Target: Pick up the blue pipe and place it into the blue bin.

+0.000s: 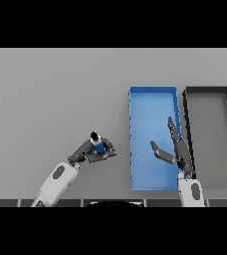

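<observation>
The left hand [96, 151] curls its fingers around the blue pipe [99, 146], left of the blue bin [133, 149], ready to carry it there, while the right hand [177, 152] hovers open-fingered over the bin.

We see a flat, smooth grey worktop [56, 89] that fills most of the view. It is the same plain grey all over, with no marks or lines on it.

On the right side of the worktop sits a long box-shaped bin with thin black walls [187, 119]. We see it from above. Its floor is grey, a lot like the worktop under it. The black bin is longer than it is wide, and its long sides run away from us. It reaches almost to the right edge of the view.
</observation>
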`<state>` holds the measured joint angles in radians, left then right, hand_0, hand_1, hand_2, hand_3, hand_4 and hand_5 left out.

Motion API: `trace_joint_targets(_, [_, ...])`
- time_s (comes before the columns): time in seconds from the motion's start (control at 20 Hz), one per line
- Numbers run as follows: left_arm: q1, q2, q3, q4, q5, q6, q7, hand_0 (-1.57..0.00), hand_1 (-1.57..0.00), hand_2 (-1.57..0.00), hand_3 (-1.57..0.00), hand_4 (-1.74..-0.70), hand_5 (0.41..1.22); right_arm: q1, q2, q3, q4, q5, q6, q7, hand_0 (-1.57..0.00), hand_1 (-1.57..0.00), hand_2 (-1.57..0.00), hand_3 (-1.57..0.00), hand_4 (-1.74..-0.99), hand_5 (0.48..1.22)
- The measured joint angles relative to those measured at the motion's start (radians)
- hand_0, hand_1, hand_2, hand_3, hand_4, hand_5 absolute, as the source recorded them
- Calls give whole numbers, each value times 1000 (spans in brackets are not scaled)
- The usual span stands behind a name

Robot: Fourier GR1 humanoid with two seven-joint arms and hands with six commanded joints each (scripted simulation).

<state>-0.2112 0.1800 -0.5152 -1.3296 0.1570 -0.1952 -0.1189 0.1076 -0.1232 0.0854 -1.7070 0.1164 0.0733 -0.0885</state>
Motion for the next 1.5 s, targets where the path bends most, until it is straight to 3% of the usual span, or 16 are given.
trace_joint_targets(0.2, [23,10,-30,-25,-51,42,-52,-1382,-1407,-1425,-1340,-1666,1155,11,6,9,-7,1,4,-5,1,1,1,1,-1252,619])
trace_joint_targets(0.45, [7,-5,-38,-104,-42,50,-94,-1509,-1517,-1523,-1426,-1710,1199,7,0,13,-5,13,4,2,1,1,1,1,-1249,629])
trace_joint_targets(0.7, [-34,4,-48,-208,-18,25,-52,-1551,-1553,-1555,-1445,-1723,1214,8,-7,11,6,37,-9,-11,1,1,1,1,-1217,635])
trace_joint_targets(0.85, [-66,-4,-56,-259,1,25,32,-1561,-1562,-1563,-1445,-1726,1217,9,0,13,5,29,-3,-36,1,1,1,1,-1208,640])
trace_joint_targets(0.95, [-71,0,-62,-272,5,17,64,-1564,-1565,-1566,-1442,-1727,1219,3,-10,8,5,32,-6,-21,1,1,1,1,-1189,631])
trace_joint_targets(1.5, [-65,8,-68,-288,-11,6,77,-1570,-1571,-1571,-1438,-1731,1220,102,14,16,-74,25,-24,-46,1,1,1,1,-1191,619])
